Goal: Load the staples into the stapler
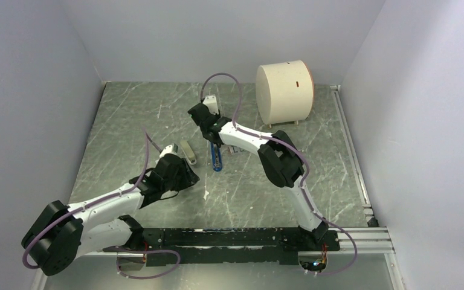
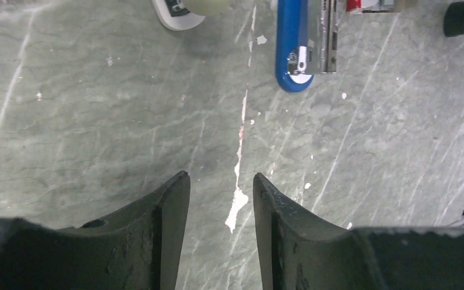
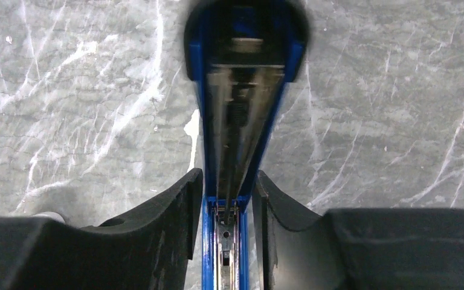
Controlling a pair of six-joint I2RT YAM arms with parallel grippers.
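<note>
The small slim blue stapler with grey metal inside (image 3: 234,130) lies near the middle of the grey-green marbled desk (image 2: 96,133). My right tool (image 3: 227,175) has one finger on each side of it, very close to its blue sides. I cannot tell if they squeeze it or just sit beside it. My left tool (image 2: 220,176) is spread, with nothing between its fingers, and hangs over bare desk near the stapler.

A thin silvery-grey strip (image 2: 329,36) is part of the stapler. I think the staples are not in yet.

Here is what could go wrong. A strip of staples is thin and flat, so my fingers may slip off it or snap it. If it goes in crooked, it may jam. If my right tool does not hold firm, the stapler may slide or twist when pushed.

Only my right wrist view shows the open metal groove inside the stapler. Only my left wrist view shows the silvery-grey strip clearly. Only the top view shows both arms and a big cream round drum (image 1: 284,90) at the back of the desk.
</note>
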